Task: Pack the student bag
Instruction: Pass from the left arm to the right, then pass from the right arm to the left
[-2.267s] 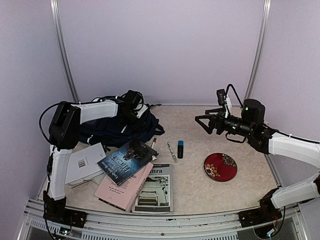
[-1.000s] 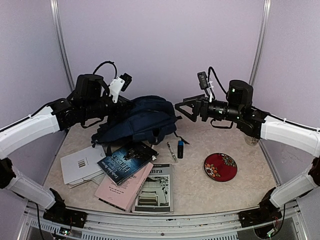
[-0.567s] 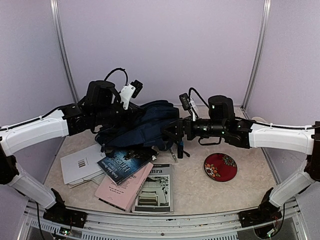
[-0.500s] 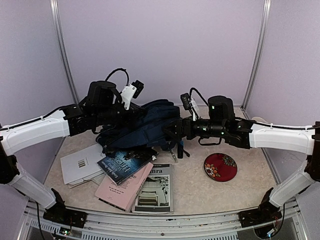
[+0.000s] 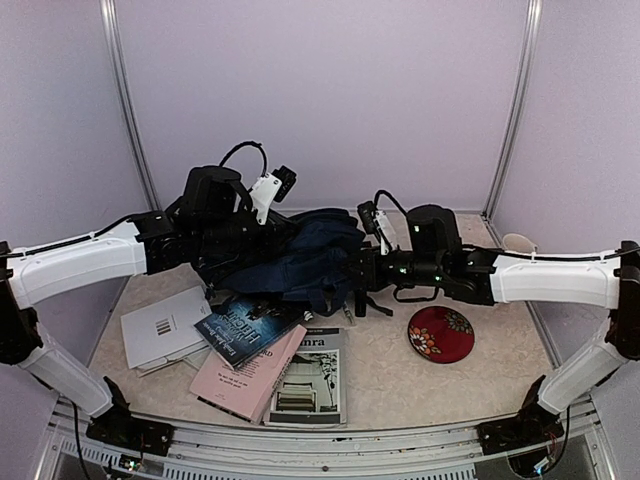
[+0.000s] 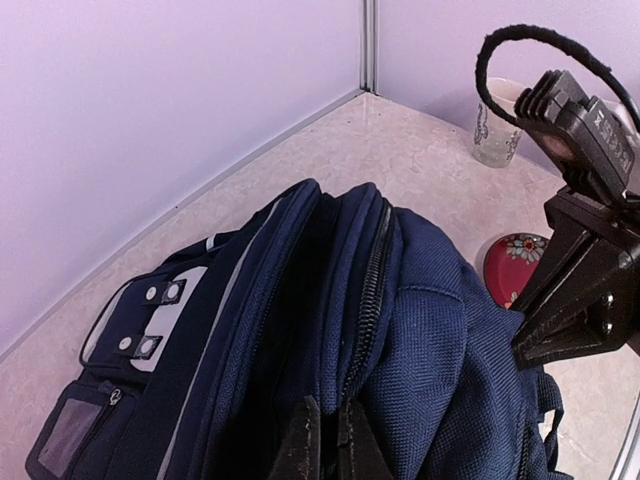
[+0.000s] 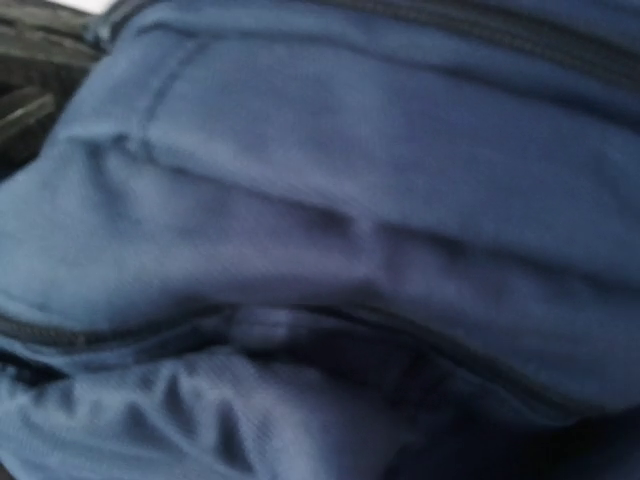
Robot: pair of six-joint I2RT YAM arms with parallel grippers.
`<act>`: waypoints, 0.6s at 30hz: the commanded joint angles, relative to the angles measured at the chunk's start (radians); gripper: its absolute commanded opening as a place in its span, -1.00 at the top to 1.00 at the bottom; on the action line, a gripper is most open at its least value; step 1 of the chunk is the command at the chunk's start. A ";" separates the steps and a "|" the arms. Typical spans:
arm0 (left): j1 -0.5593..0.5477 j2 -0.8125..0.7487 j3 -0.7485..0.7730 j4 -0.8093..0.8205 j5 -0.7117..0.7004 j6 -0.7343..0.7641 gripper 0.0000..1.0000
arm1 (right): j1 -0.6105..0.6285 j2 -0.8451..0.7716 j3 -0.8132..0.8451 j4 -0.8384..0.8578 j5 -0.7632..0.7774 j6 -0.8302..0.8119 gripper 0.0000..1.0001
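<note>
Bag (image 6: 430,330) of matt woven navy cloth, glossy paper cover on blue book (image 5: 250,322), glossy red plate (image 5: 441,333), matt speckled stone-look table (image 5: 420,385), clear glass cup (image 6: 497,135)

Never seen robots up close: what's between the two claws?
The student bag. The top view shows its navy fabric filling the whole stretch from the left gripper to the right gripper; nothing else lies there.

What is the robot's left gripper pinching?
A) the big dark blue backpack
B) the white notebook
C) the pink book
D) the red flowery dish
A: in the left wrist view, the left gripper is closed on a fold of the student bag, with dark blue fabric caught between its fingers.
</note>
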 commanded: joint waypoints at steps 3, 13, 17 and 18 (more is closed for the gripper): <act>0.018 -0.081 0.034 0.116 0.126 0.013 0.88 | -0.043 -0.028 0.074 0.036 -0.110 -0.032 1.00; 0.148 -0.294 -0.030 -0.014 0.260 0.093 -0.98 | -0.214 0.031 0.398 -0.134 -0.460 -0.421 1.00; 0.227 -0.357 -0.076 -0.072 0.327 0.173 -0.98 | -0.302 0.074 0.472 -0.205 -0.683 -0.528 1.00; 0.243 -0.360 -0.089 -0.090 0.331 0.200 -0.98 | -0.320 0.086 0.494 -0.229 -0.735 -0.567 1.00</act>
